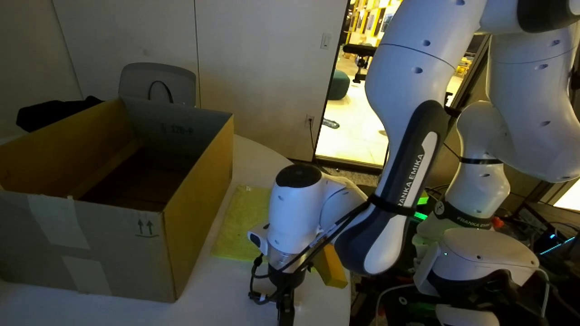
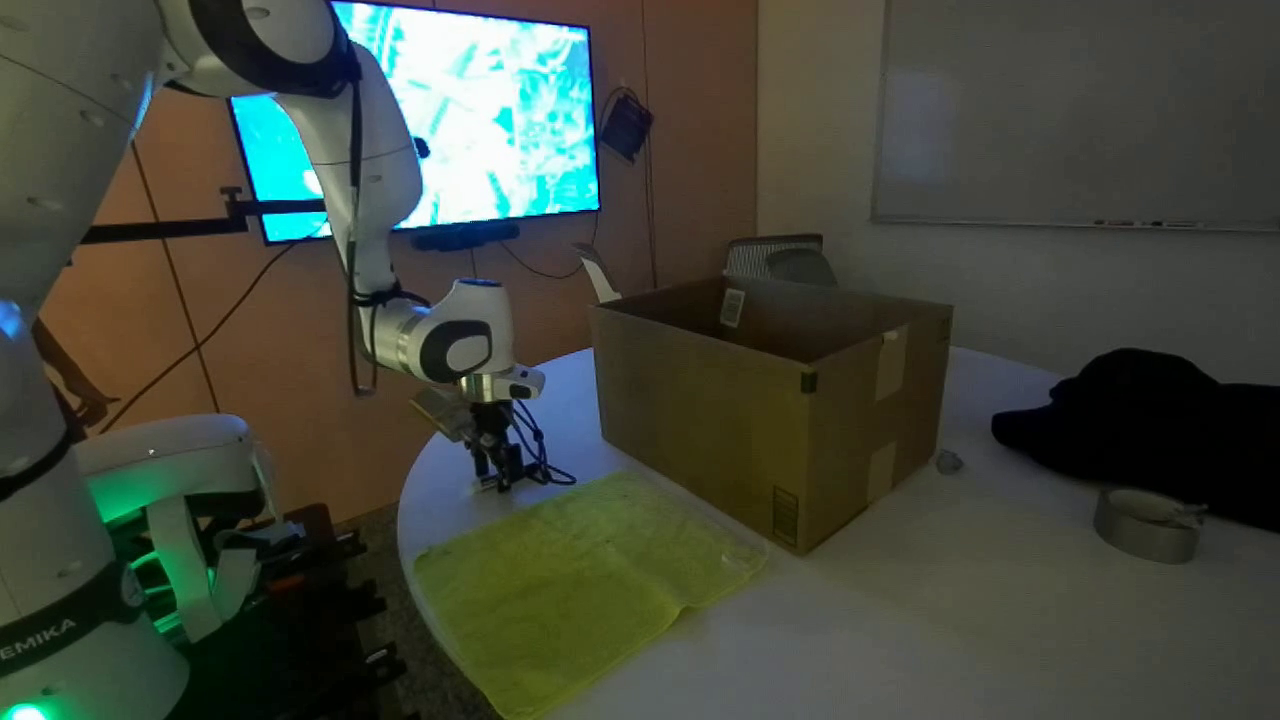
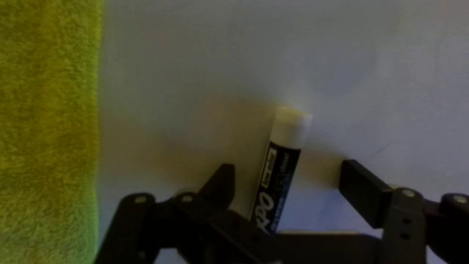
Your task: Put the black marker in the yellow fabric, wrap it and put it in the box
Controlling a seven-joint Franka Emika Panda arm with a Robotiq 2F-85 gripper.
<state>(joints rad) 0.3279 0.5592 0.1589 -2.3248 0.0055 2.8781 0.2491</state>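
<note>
Near the round white table's [image 2: 850, 620] edge, my black gripper [image 3: 288, 176] stands wide astride a cylindrical white-and-black plastic marker [image 3: 280, 172], whose long axis slants across my closing line.

An office meeting room sits in dim light. In an exterior view, a large, flat, black-framed wall screen [image 2: 510, 120] glows at the upper left of the frame, and a wide, pale, rectangular whiteboard [image 2: 1080, 110], small items [image 2: 1150, 224] on its ledge [image 2: 1000, 223], hangs at the upper right. A round white table [image 2: 1000, 640] spreads below them; in an exterior view, a grey, rounded-back chair [image 1: 140, 79] stands at the upper left.
</note>
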